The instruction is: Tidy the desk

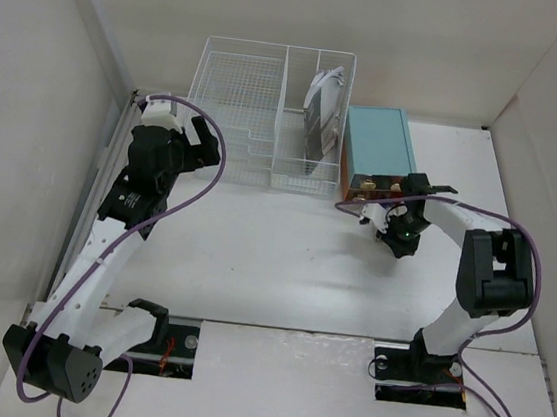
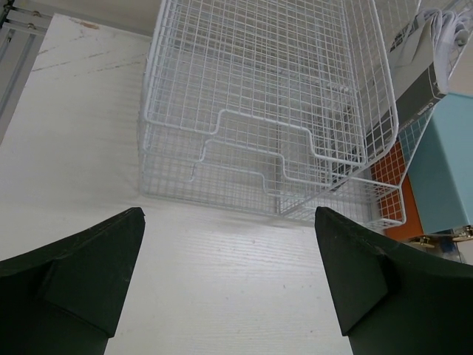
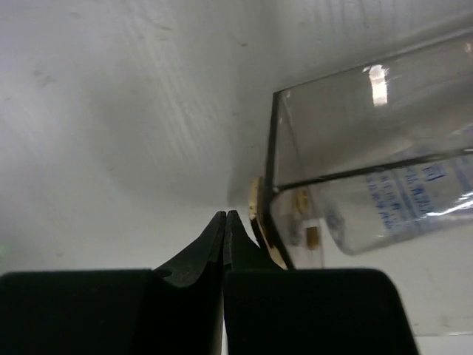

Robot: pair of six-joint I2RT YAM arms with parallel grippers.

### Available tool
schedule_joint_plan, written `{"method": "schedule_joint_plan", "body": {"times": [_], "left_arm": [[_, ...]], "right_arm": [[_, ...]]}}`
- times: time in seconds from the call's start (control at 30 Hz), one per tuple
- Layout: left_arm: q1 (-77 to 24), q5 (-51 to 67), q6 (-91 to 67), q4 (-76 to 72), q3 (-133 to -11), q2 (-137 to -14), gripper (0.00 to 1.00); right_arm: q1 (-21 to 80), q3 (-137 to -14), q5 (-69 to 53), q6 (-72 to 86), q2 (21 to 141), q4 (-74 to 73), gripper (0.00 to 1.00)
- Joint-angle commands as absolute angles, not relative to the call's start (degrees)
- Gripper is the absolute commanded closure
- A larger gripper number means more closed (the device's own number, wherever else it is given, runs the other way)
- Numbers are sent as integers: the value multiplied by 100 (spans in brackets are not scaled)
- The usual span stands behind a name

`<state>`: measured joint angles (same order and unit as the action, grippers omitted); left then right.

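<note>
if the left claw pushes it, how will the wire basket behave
The wire basket is open mesh, mostly empty: probably light, likely to slide on the smooth desk. Its grid looks stiff. Items leaning in its right compartment might topple.

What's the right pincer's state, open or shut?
Shut. In the right wrist view the right pincer has its tips touching, nothing between.

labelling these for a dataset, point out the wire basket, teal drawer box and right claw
wire basket (image 1: 235, 103), top view, mesh of its left compartment
teal drawer box (image 1: 379, 139), top view, middle of its top face
right claw (image 3: 225, 217), right wrist view, where the shut fingertips meet
</note>
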<state>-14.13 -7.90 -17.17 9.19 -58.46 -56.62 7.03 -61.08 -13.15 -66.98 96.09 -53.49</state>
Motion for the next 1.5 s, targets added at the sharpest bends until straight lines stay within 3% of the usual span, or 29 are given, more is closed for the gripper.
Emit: {"method": "schedule_joint_plan", "body": {"times": [0.0, 0.3, 0.47, 0.6, 0.83, 1.0, 1.13, 1.47], "left_arm": [[-1389, -677, -1644, 624, -5740, -5502, 0], [-1389, -677, -1591, 624, -5739, -5502, 0], [-1389, -677, -1591, 571, -5739, -5502, 0], [-1389, -624, -1591, 571, -5739, -5502, 0], [-1389, -624, -1591, 571, -5739, -5502, 2], [-1389, -624, -1591, 571, -5739, -5502, 2], [-1389, -624, -1591, 571, -5739, -5555, 2], [-1389, -624, -1591, 519, -5739, -5555, 3]], "right_arm": [[905, -6117, -809, -5794, 9606, -3907, 100], [1134, -5863, -70, -5045, 9221, -2303, 100], [1020, -5731, -1770, -6018, 8378, -3512, 100], [880, -5274, -2460, -6170, 7349, -3647, 100], [81, -5080, -3400, -4327, 6645, -2823, 100], [-825, -4581, -3621, -1244, 5907, -1014, 100], [-1090, -4369, -4595, 200, 6754, -809, 100], [-1441, -3956, -4237, 527, 8190, -457, 100]]}}
